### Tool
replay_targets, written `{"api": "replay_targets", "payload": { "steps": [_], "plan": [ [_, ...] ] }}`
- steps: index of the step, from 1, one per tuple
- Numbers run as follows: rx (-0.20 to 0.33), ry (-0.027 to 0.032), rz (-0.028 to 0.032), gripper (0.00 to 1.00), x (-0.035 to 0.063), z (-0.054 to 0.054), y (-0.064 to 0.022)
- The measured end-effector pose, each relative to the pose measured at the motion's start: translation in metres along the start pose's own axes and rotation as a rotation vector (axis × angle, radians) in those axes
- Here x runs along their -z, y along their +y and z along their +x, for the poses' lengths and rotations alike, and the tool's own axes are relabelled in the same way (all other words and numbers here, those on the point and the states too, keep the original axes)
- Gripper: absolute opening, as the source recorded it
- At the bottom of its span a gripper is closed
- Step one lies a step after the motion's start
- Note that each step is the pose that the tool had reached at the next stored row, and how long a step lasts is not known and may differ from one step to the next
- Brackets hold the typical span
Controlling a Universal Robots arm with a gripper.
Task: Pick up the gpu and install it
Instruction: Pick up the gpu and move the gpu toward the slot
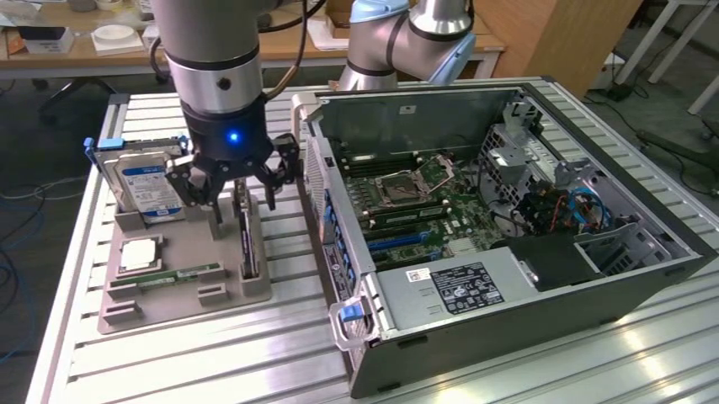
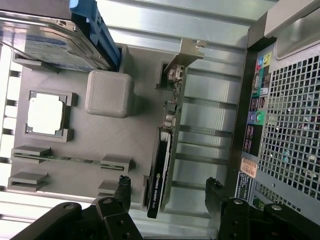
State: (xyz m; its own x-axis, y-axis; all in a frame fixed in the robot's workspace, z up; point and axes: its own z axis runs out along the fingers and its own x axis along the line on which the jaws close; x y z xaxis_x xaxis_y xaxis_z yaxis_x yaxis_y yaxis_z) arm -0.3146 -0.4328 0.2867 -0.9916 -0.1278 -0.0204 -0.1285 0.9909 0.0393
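Note:
The gpu [image 1: 247, 240] is a thin black card standing on edge in a slot of the grey holder [image 1: 168, 299], beside the open computer case [image 1: 629, 278]. In the wrist view the gpu [image 2: 161, 170] runs lengthwise, and its pale metal bracket [image 2: 176, 70] is at the far end. My gripper [image 1: 238, 189] hangs just above the card's end and is open. One finger stands on each side of the card in the wrist view, and my gripper [image 2: 168, 184] holds nothing.
A silver hard drive [image 1: 146, 181] with a blue label stands upright in the holder's back. A processor chip [image 1: 141, 252] and a green memory stick [image 1: 180, 275] lie in the holder. The motherboard [image 1: 422, 210] lies exposed inside the case. A second arm [image 1: 393, 42] stands behind the case.

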Motion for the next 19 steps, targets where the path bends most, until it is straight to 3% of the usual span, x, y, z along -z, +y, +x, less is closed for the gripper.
{"api": "replay_targets", "payload": {
  "steps": [19],
  "plan": [
    [0.000,-0.0001,0.0000,0.71,-0.0061,-0.0005,-0.0003]
  ]
}}
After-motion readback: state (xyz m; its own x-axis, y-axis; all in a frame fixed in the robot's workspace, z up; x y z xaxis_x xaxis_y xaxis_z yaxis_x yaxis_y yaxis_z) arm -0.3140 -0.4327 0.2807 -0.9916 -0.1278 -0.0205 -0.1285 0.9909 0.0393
